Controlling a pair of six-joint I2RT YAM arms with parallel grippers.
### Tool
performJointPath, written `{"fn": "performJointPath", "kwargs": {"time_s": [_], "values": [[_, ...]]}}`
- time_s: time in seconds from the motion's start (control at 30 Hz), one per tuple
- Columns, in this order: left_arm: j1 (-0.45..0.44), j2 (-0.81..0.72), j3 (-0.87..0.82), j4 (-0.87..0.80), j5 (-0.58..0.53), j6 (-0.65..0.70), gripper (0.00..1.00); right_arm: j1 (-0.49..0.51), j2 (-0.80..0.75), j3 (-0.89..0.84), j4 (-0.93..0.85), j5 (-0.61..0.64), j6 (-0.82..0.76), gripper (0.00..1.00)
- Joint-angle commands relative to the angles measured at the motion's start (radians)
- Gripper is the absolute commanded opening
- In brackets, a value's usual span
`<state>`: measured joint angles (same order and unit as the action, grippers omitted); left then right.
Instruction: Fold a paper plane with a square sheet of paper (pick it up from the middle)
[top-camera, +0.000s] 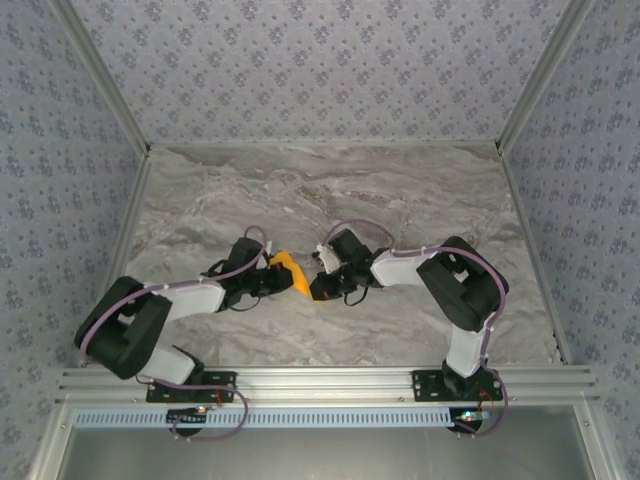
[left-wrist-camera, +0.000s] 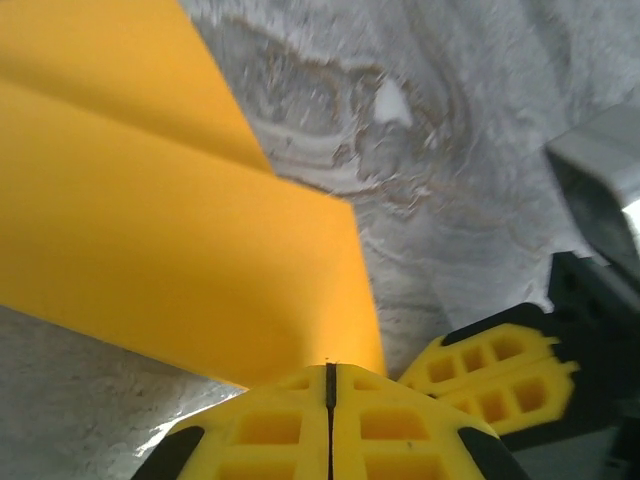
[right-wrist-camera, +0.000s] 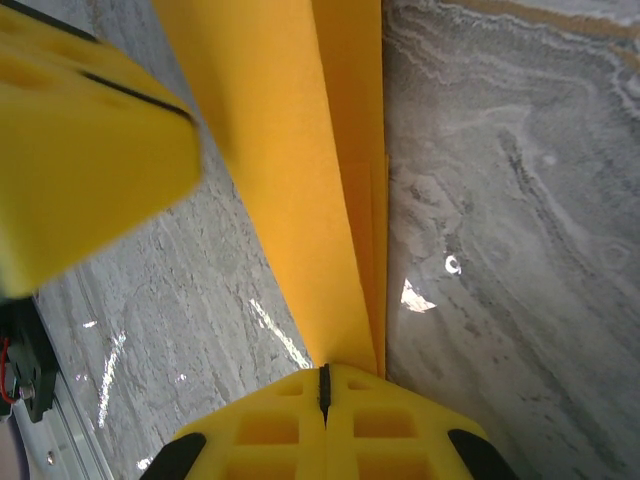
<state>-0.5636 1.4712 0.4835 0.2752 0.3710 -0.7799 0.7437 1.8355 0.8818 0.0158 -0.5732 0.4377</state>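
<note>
The square sheet of paper is folded into an orange paper plane (top-camera: 291, 272), narrow and layered, and held just above the marble table between both arms. My left gripper (top-camera: 272, 281) is shut on nothing, over its left side. In the left wrist view the plane's broad flap with one crease (left-wrist-camera: 170, 230) runs beneath my closed left gripper (left-wrist-camera: 330, 366). My right gripper (top-camera: 320, 287) is shut on the other end. In the right wrist view the stacked folds (right-wrist-camera: 300, 180) enter the shut right gripper (right-wrist-camera: 323, 372). The left fingers (right-wrist-camera: 80, 150) loom at upper left there.
The grey marble tabletop (top-camera: 330, 190) spreads behind and to both sides of the arms, bounded by patterned walls (top-camera: 320, 60). An aluminium rail (top-camera: 330, 380) with both arm bases runs along the near edge. The right gripper's yellow fingers (left-wrist-camera: 495, 375) sit close beside the left one.
</note>
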Motion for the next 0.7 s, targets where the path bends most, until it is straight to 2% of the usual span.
{"fn": "performJointPath", "kwargs": {"time_s": [0.0, 0.13, 0.33, 0.47, 0.67], "values": [[-0.013, 0.064, 0.054, 0.091, 0.026, -0.013, 0.07, 0.000, 0.069, -0.059, -0.234, 0.088, 0.006, 0.00], [-0.013, 0.108, 0.070, 0.096, 0.011, -0.009, 0.06, -0.001, 0.069, -0.061, -0.234, 0.087, 0.007, 0.00], [0.015, 0.115, 0.067, 0.016, -0.081, 0.018, 0.05, -0.001, 0.069, -0.063, -0.244, 0.096, 0.001, 0.00], [0.080, 0.121, 0.049, -0.007, -0.089, 0.035, 0.05, -0.003, 0.071, -0.064, -0.250, 0.099, -0.001, 0.00], [0.228, 0.134, 0.037, -0.040, -0.068, 0.077, 0.05, -0.003, 0.073, -0.063, -0.254, 0.102, -0.004, 0.00]]}}
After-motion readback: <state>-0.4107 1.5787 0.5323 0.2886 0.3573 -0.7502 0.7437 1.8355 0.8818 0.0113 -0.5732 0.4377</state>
